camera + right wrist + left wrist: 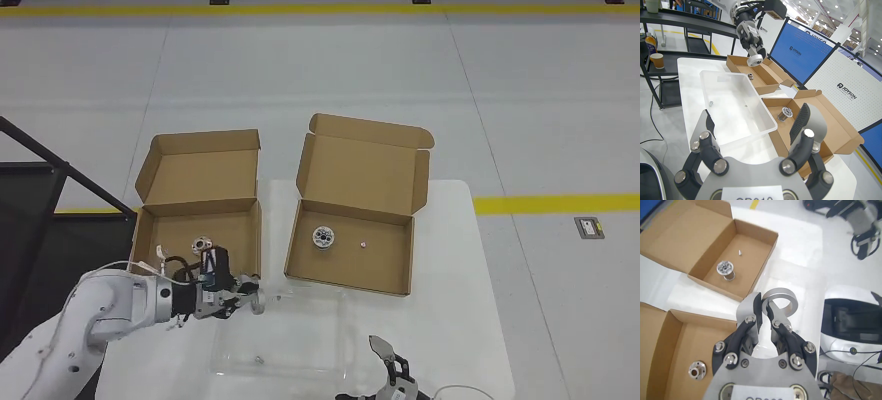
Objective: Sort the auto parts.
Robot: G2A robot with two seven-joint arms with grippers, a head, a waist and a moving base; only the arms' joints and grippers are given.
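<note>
My left gripper (250, 300) is shut on the rim of a metal ring (780, 302), one finger inside it and one outside. It holds the ring above the far left corner of the clear plastic tray (280, 373), next to the left cardboard box (160, 240). That box holds a flanged bushing (202, 243). In the right cardboard box (385, 250) lie a gear-like hub (323, 236) and a small screw (362, 242). A bolt (710, 103) lies in the tray. My right gripper (755, 115) stands open and empty at the table's near edge.
Both boxes have their lids folded back away from me. White table surface shows to the right of the tray and the right box. In the right wrist view, a dark shelf with a paper cup (658, 60) and a bottle (650, 44) stands beyond the table's left end.
</note>
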